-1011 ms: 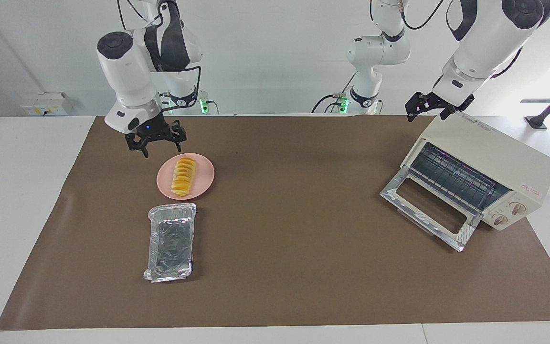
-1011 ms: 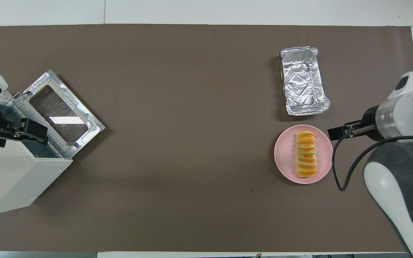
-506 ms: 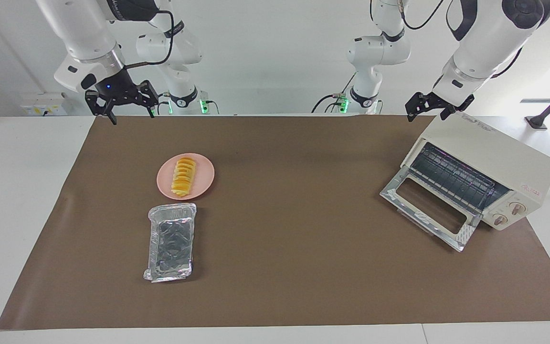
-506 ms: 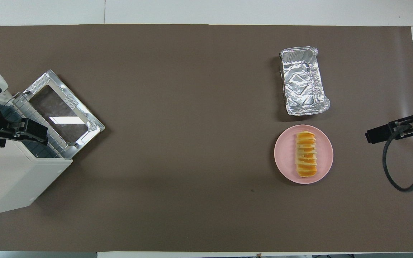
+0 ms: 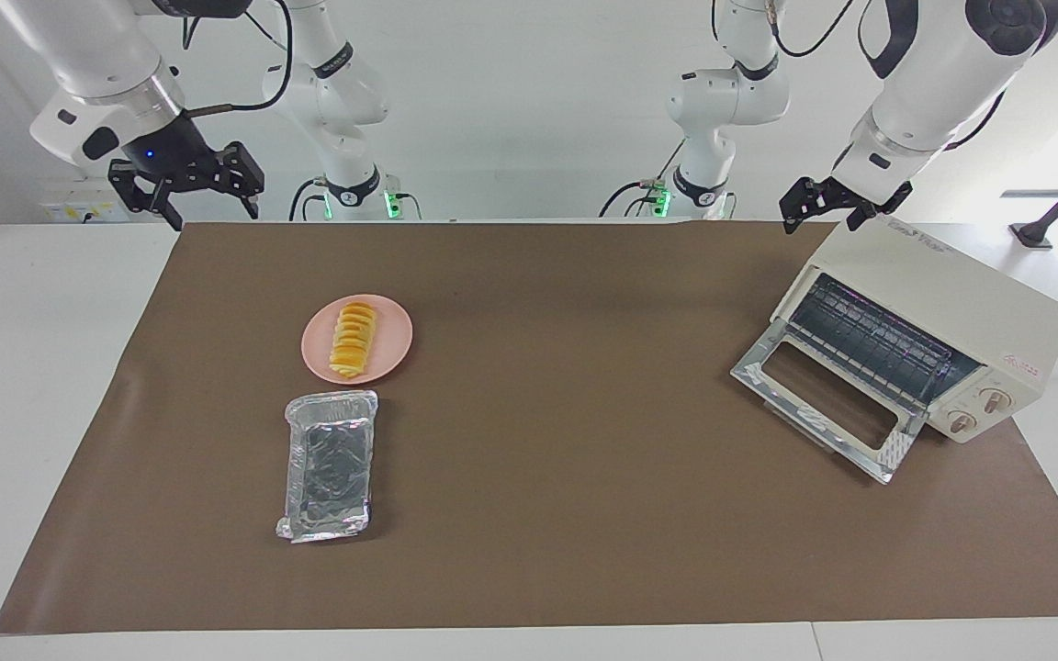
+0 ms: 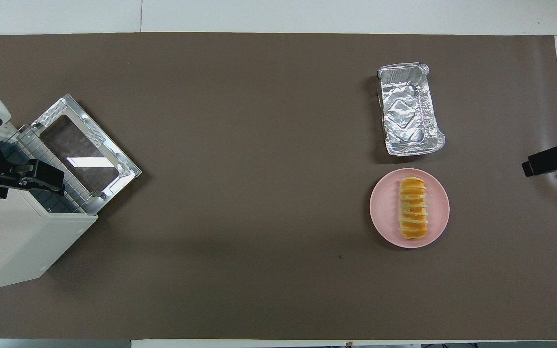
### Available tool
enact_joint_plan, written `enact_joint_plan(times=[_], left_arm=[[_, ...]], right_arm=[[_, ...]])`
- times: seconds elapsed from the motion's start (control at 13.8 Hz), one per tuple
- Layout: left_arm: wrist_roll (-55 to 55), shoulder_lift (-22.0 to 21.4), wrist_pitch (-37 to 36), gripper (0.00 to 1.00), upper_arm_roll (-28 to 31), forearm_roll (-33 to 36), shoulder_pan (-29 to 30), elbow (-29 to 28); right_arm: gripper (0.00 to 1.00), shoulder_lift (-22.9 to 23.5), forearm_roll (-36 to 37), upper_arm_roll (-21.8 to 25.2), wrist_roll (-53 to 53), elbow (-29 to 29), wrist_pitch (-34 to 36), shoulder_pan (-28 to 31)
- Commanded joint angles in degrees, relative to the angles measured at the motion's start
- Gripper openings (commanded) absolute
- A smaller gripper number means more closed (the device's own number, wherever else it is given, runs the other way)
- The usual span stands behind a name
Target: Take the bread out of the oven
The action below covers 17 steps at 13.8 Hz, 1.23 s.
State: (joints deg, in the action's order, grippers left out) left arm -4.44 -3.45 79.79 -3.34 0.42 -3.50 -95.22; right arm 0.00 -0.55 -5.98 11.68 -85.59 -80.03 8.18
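Observation:
The bread (image 5: 353, 341), a ridged golden-orange loaf, lies on a pink plate (image 5: 400, 335) toward the right arm's end of the table; it also shows in the overhead view (image 6: 413, 208) on the plate (image 6: 380, 208). The cream-white oven (image 5: 951, 303) stands at the left arm's end with its glass door (image 5: 823, 404) dropped open and its wire rack bare. My right gripper (image 5: 208, 213) is open and empty, raised over the mat's edge away from the plate; its tip shows in the overhead view (image 6: 532, 166). My left gripper (image 5: 827, 213) is open and empty, waiting above the oven's top (image 6: 12, 246).
A crinkled silver foil tray (image 5: 329, 464) lies empty beside the plate, farther from the robots; it also shows in the overhead view (image 6: 409, 110). A brown mat (image 5: 566, 514) covers the table. The open oven door (image 6: 80, 150) juts out over the mat.
My right gripper has risen from high up beside the plate and drawn back toward the right arm's end of the table, empty. The bread stays on the plate. The left arm has not moved.

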Motion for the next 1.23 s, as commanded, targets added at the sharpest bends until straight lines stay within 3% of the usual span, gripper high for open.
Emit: enact_joint_plan(times=[0.0,1.16], left_arm=[[0.14,-0.85,-0.60,1.00,-0.27,-0.33,0.51,-0.14],[0.14,-0.85,-0.60,1.00,-0.27,-0.33,0.51,-0.14]], right_arm=[[1.00,-0.34,-0.16,-0.53,1.41,-1.58,-0.92,0.87],[1.00,-2.02,0.99,1.58,1.77,-2.65,-0.83,-0.80]])
